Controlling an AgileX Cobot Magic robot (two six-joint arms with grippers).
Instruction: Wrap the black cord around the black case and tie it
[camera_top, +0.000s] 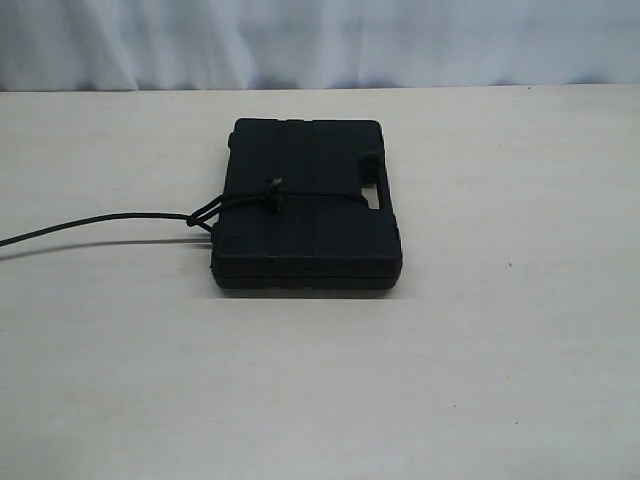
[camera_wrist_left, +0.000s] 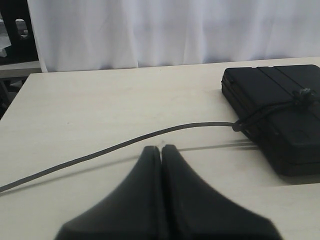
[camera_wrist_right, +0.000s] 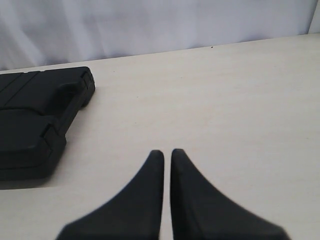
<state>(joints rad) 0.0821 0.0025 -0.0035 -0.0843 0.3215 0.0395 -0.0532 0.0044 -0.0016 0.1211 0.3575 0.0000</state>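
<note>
Black cord (camera_top: 100, 222) knotted atop black case (camera_top: 305, 205); tail runs toward 9 o'clock, cut off at exterior view's edge. Cord's path under case hidden. Left gripper (camera_wrist_left: 161, 149) and right gripper (camera_wrist_right: 167, 152) closed, empty.

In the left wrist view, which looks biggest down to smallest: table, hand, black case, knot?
1. table
2. left hand and black case, about alike: the hand is nearest the camera and the case is cut off, so unranked
3. knot in the black cord

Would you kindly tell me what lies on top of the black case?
The cord crosses the top of the case and is knotted there. Whether it passes underneath is hidden.
</note>
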